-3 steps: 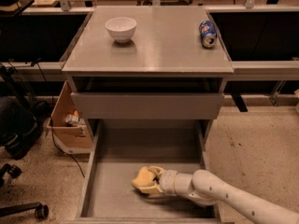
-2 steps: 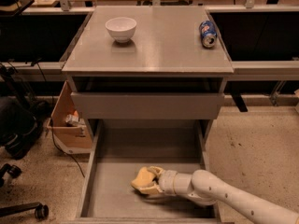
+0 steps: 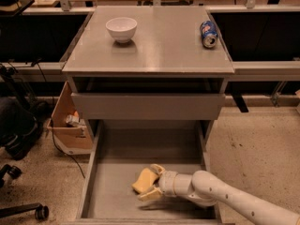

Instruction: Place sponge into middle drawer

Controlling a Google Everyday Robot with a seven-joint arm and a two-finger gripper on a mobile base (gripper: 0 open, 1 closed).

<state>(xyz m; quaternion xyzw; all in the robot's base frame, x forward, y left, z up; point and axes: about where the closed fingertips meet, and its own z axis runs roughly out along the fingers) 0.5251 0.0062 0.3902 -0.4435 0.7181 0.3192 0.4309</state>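
The yellow sponge (image 3: 143, 179) is inside the open middle drawer (image 3: 140, 146), a long grey tray pulled out at the bottom of the cabinet. My gripper (image 3: 149, 183) reaches into the drawer from the right, its cream fingers (image 3: 156, 168) above and below the sponge and wide open. The sponge is near the drawer's front middle, low over the floor. I cannot tell whether it touches the floor.
The drawer above shows a plain grey front panel (image 3: 147, 106). On the cabinet top are a white bowl (image 3: 121, 28) and a blue can (image 3: 208, 33) on its side. A cardboard box (image 3: 68, 123) and a chair base (image 3: 21, 207) are on the left.
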